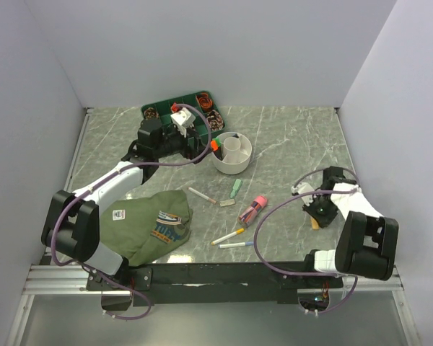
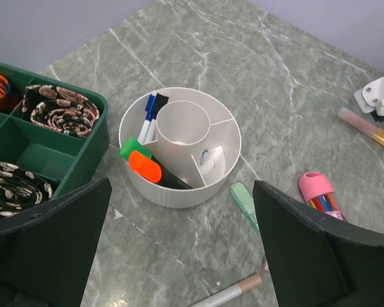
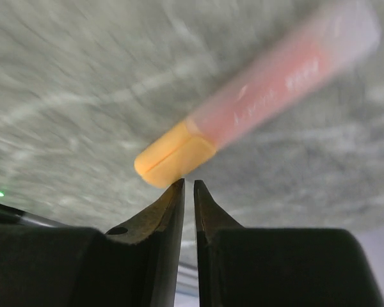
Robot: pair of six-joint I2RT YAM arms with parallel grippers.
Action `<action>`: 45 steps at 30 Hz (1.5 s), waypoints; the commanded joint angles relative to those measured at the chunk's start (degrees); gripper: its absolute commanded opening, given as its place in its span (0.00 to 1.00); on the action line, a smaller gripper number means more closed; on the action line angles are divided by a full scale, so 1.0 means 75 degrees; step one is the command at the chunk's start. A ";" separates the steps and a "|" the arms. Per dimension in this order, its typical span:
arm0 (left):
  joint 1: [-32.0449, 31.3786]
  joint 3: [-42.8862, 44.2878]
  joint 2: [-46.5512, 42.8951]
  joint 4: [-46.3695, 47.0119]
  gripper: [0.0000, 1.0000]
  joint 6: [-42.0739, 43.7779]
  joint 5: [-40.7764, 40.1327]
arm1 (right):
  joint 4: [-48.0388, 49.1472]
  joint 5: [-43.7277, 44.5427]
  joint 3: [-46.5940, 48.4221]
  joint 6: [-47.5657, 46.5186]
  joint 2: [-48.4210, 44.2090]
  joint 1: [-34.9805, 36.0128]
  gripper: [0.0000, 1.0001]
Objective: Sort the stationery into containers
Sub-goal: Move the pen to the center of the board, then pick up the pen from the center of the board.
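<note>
The round white cup (image 1: 233,163) stands at the back centre. In the left wrist view the cup (image 2: 185,195) holds an orange highlighter (image 2: 145,166), a green one (image 2: 129,148) and blue and black pens (image 2: 150,115). My left gripper (image 1: 202,144) hovers just left of the cup, wide open and empty (image 2: 182,192). My right gripper (image 1: 319,211) points down at a pink marker with an orange cap (image 1: 315,222). In the right wrist view the jaws (image 3: 189,184) are nearly together with nothing between them, and their tips are at the marker's cap (image 3: 176,157).
Loose on the table are a brown-capped pen (image 1: 202,195), a green highlighter (image 1: 235,189), a pink-capped bundle of pens (image 1: 254,207) and two pens (image 1: 231,240). A green compartment tray (image 1: 180,104) stands behind the cup. A folded olive shirt (image 1: 148,220) lies front left.
</note>
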 commanded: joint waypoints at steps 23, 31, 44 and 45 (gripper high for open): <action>-0.0021 0.0365 0.0130 -0.0288 0.99 0.0182 -0.0354 | -0.0710 -0.1823 0.1138 -0.1841 -0.1023 0.1737 0.72; -0.0021 0.0517 0.0259 -0.0499 0.99 0.0193 -0.0354 | -0.0170 -0.1764 0.0549 -0.2723 -0.0887 0.1796 0.69; -0.0197 0.0740 0.0610 -0.0745 0.99 0.0439 -0.0459 | 0.0440 -0.1436 0.0538 -0.3097 0.0157 0.1796 0.68; -0.0220 0.0763 0.0634 -0.0757 0.99 0.0451 -0.0471 | 0.0452 -0.1436 0.0515 -0.3179 0.0192 0.1796 0.68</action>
